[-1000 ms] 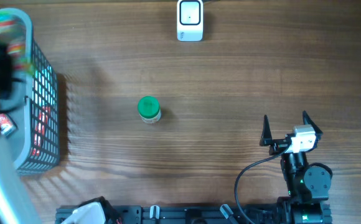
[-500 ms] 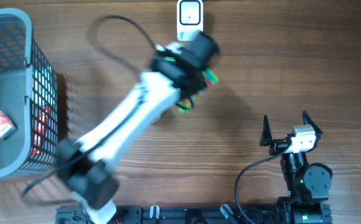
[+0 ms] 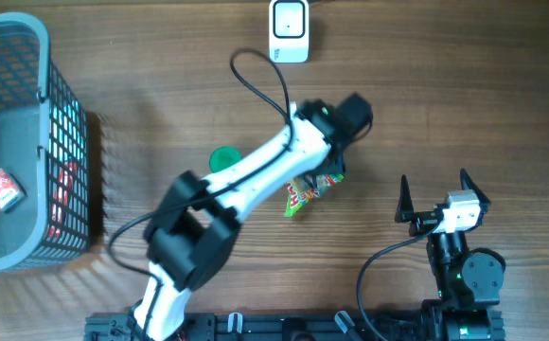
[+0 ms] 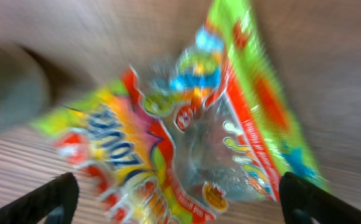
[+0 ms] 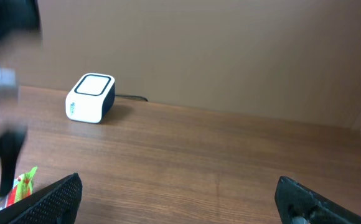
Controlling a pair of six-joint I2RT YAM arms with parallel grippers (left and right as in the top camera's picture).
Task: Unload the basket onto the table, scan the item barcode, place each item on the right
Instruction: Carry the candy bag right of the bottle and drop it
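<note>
Place: staged shop checkout on a robot test bench
Checkout signs: barcode scanner (image 3: pixel 289 30), wire shopping basket (image 3: pixel 70 142)
Bench signs: wooden table (image 3: pixel 464 85), mounted robot arms (image 3: pixel 256 172)

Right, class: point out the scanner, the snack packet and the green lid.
scanner (image 3: pixel 289 28): overhead view, its white top.
snack packet (image 4: pixel 187 143): left wrist view, middle of the wrapper.
green lid (image 3: pixel 220 158): overhead view, its visible left part.

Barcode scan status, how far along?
Done: a snack packet is out on the table, apart from the basket. In hand: nothing; the left end effector hangs open right over the packet, the right end effector is open and parked. Left: the packet lies well short of the scanner, so showing its barcode there looks undone, though I can't confirm.
</note>
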